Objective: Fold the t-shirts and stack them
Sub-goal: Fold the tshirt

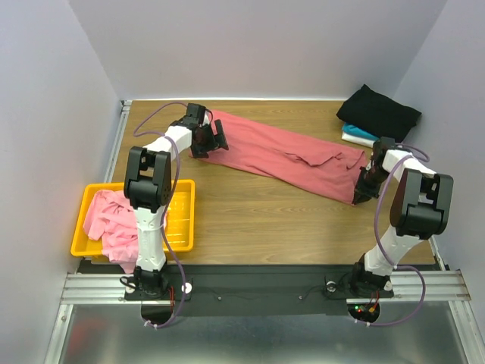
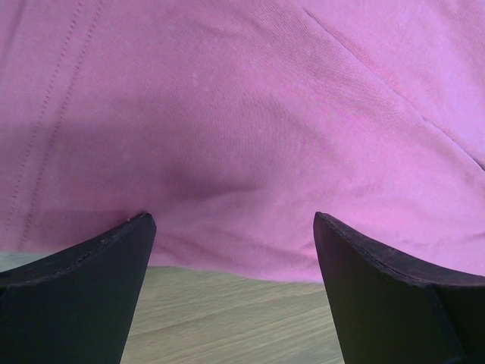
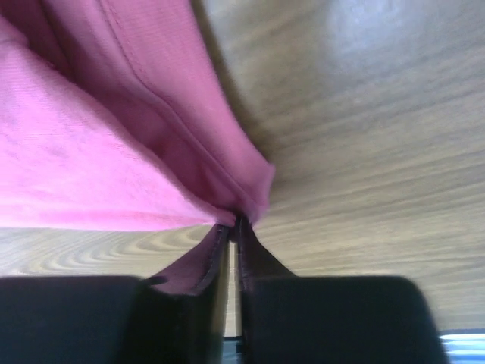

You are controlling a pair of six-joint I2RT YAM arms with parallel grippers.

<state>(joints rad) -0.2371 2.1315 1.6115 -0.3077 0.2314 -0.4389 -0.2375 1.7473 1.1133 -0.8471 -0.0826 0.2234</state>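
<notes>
Lying slantwise across the table (image 1: 250, 220) from 11 to 3 o'clock, the red shirt (image 1: 280, 155) has the left fingers (image 1: 218, 138) at its 11 o'clock end and the right fingers (image 1: 362, 189) at its 3 o'clock corner. A folded black shirt (image 1: 379, 112) sits at 2 o'clock, and a pink shirt (image 1: 110, 220) fills the basket (image 1: 182, 220) at 8 o'clock. Left wrist: fingers released, spread wide, cloth edge between them. Right wrist: fingers clenched on the red shirt's corner.

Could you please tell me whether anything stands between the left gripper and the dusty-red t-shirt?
Nothing visible does. The left gripper has its jaws open right at the edge of the dusty-red t-shirt, with the cloth beneath their tips.
</notes>
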